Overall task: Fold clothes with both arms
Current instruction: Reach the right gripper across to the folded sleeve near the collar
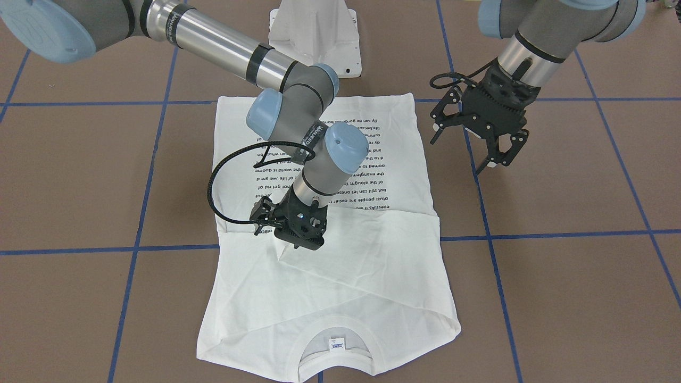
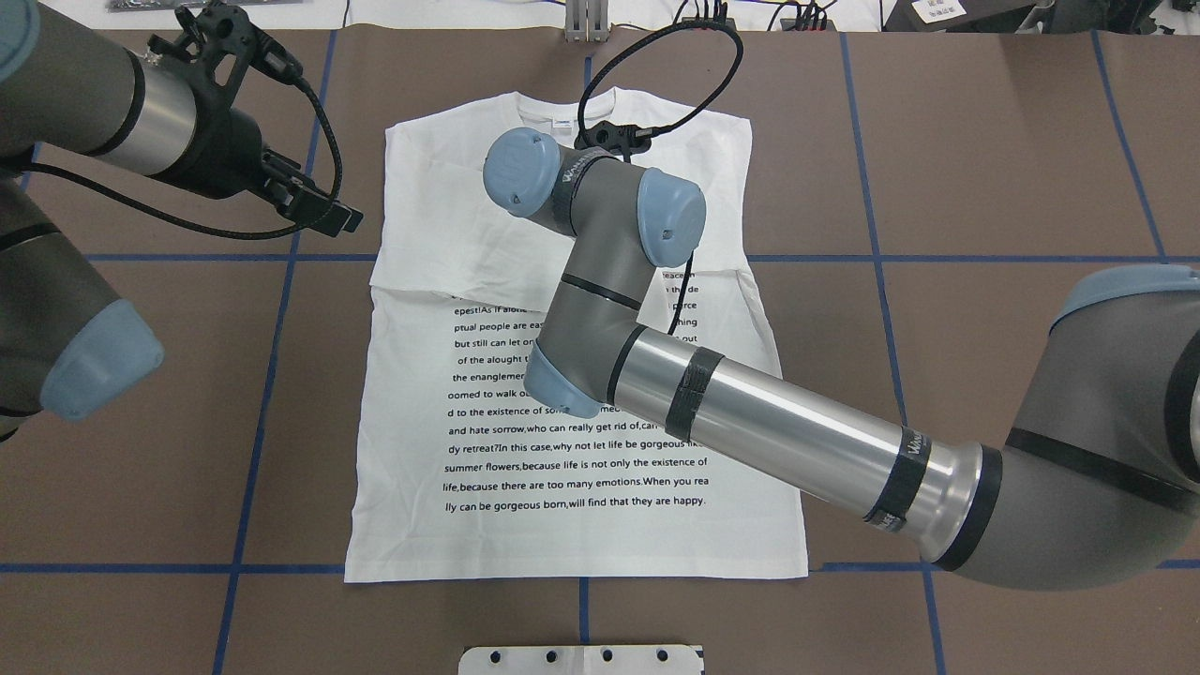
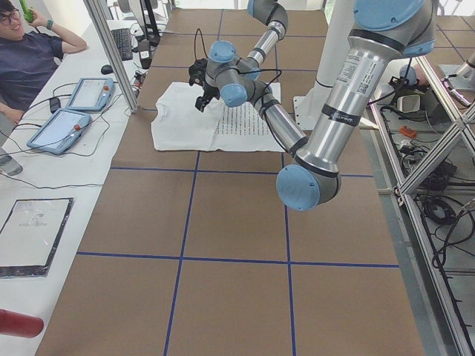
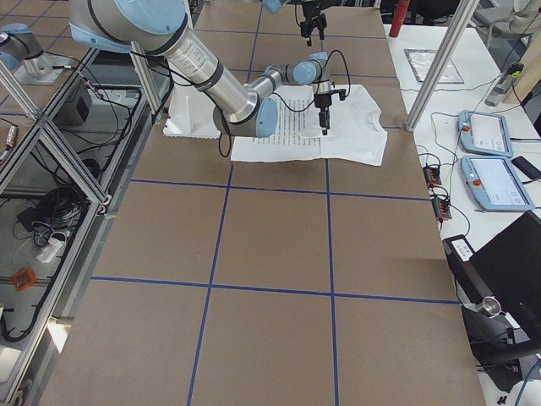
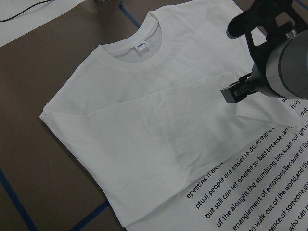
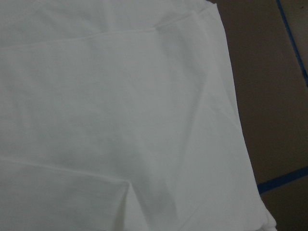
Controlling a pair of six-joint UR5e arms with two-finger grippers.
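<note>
White cotton is the thing at risk: the T-shirt [image 2: 581, 525] lies flat, print up, on the brown worktop [image 2: 984, 187], with its folded-in sleeves [image 1: 372, 250] crossing the chest below the collar [image 5: 130, 65]. The right hand [image 1: 306, 242] moves just above the cloth at the edge of those sleeve layers. Its fingers are spread, not pinching. If it catches only the top layer, a lift would likely peel the sleeves open, and a sideways drag would rumple the shirt. Its black cable loop [image 1: 213, 186] arches up beside the wrist, well above the cloth. The left hand [image 1: 460, 151] hovers with fingers spread just off the shirt's side, over bare worktop; a fold carried from one side alone would probably go skew. Readable lines of the print include "summer flowers,because life is not only the existence of" and "lly can be gorgeous born,will find that they are happy." The collar tag [image 1: 335, 343] shows a blue mark too small to read.
</note>
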